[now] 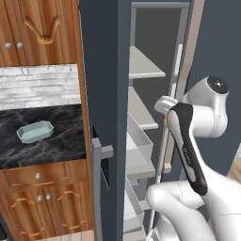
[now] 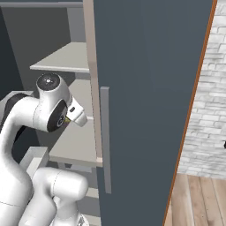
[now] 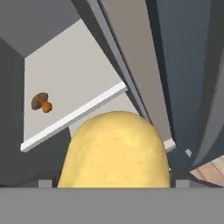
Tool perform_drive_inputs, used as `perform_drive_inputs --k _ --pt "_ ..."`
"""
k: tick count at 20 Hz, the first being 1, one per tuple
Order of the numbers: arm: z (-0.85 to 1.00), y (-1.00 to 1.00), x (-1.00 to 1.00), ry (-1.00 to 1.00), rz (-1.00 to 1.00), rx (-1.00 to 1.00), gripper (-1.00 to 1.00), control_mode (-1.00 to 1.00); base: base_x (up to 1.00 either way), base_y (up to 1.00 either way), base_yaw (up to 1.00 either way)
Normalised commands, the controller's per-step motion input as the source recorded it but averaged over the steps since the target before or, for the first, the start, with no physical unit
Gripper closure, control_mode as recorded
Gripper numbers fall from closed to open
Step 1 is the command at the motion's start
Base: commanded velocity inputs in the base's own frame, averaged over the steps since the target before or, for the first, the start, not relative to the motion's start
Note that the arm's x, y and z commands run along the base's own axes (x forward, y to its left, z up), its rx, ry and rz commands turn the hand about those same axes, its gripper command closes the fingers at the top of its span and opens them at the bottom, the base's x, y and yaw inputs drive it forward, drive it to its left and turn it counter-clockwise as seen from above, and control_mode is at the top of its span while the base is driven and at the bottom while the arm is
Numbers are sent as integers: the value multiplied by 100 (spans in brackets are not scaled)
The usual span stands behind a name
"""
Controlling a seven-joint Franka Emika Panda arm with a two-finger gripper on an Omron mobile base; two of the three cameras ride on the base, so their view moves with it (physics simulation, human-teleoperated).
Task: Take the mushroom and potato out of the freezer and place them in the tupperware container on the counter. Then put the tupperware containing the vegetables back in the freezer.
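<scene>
Hand view: we see the potato (image 3: pixel 114 151) large between the finger tips of the gripper (image 3: pixel 114 186), jaws spread wide around it, apparently gripped. The mushroom (image 3: pixel 41 103) sits back on a freezer shelf (image 3: pixel 65 74). Risks: clipping the door edge (image 3: pixel 131 65) on withdrawal, or the smooth potato slipping before reaching the container (image 1: pixel 35 131) on the counter (image 1: pixel 47 150).

I count one potato (image 3: pixel 114 151), low in the centre of my hand view, and one mushroom (image 3: pixel 41 103) at the left of that view, on a pale shelf (image 3: pixel 74 70). One tupperware container (image 1: pixel 35 131) sits on the counter (image 1: pixel 61 141) at the left of the left base view. There is one freezer (image 1: pixel 106 70). Inside it, in the left base view, I count two flat shelves in the upper middle and two white door bins (image 1: pixel 141 141) below them. One grey bar handle (image 2: pixel 105 137) shows in the right base view.
</scene>
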Motion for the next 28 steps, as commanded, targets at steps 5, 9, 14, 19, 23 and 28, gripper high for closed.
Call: perform_drive_inputs --k 5,9,14,19,23,28 --pt "41 -47 -72 4 11 -18 100 -100 0 0 0" --pt "28 -30 -58 12 8 -3 100 -100 0 0 0" --pt "15 -7 -51 10 2 0 100 -100 0 0 0" --pt "3 -6 -26 11 0 -2 100 -100 0 0 0" --pt "0 -2 -13 13 0 -4 100 -100 0 0 0" --pt "0 0 -13 3 0 -1 100 100 -54 0 0"
